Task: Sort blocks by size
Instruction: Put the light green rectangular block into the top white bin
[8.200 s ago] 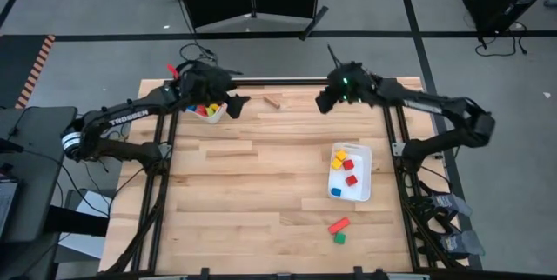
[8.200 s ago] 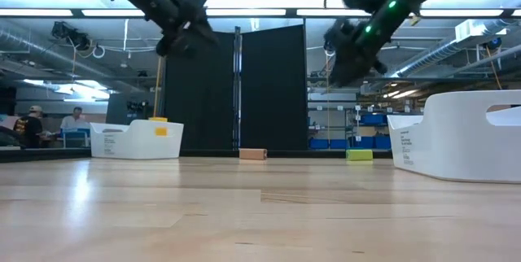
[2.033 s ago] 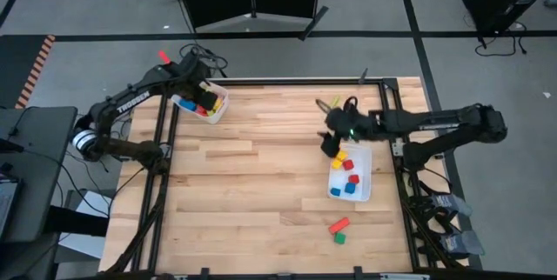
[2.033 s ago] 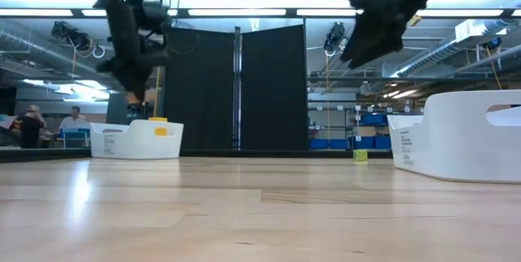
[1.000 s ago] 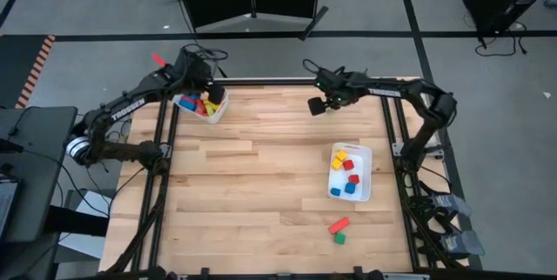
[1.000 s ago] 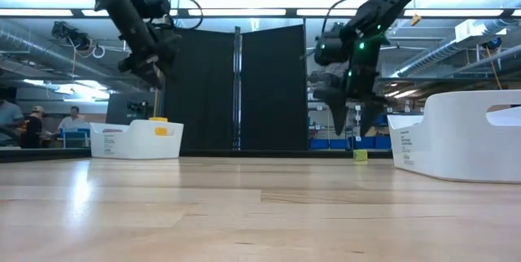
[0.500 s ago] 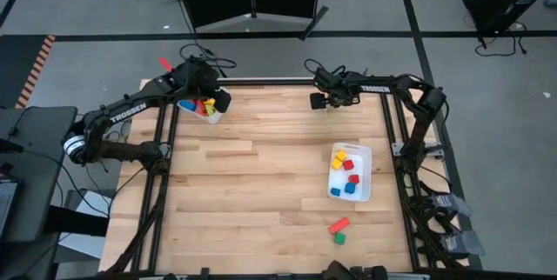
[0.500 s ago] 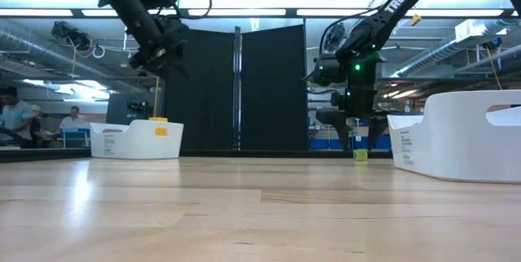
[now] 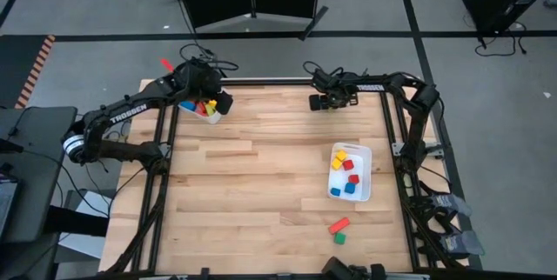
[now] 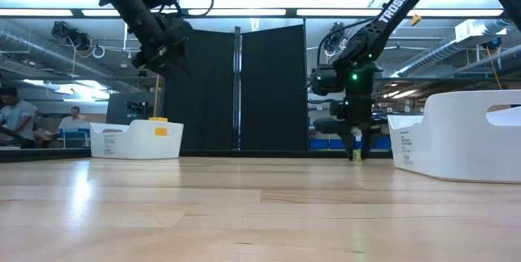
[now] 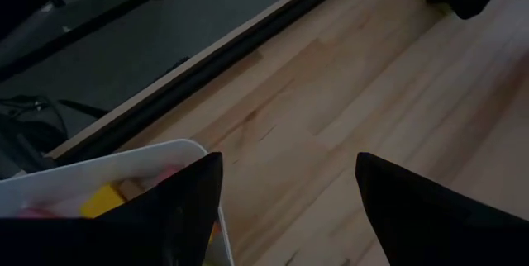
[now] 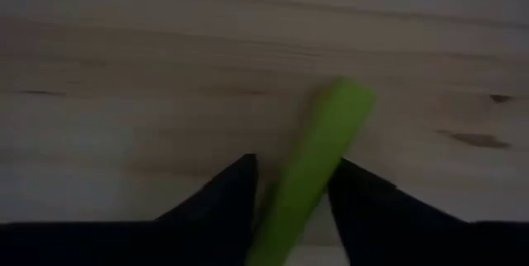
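Green bar (image 12: 310, 171) sits between the right gripper's (image 12: 289, 196) fingers (image 12: 223, 196), long axis running out past the tips; fingers narrow and flanking it closely, but can't confirm they've clamped yet. Bar lies flat on the table (image 9: 261, 184) at the far edge, right of centre, with the right gripper (image 9: 320, 102) down on it in the high view. Low view shows the yellow-green end of the bar (image 10: 356, 155) just under that gripper (image 10: 356, 146).

Judgement: grasp step, not lift yet. Finish closing squarely across the bar's width, hold until it's seated, then lift straight up so it doesn't pivot.

Left gripper (image 11: 285, 208) hangs wide and empty above the far-left bin (image 9: 214, 116), which holds mixed blocks. Right bin (image 9: 365, 176) holds small cubes. Red bar (image 9: 338, 225) and green cube (image 9: 339, 238) still loose near the front edge.
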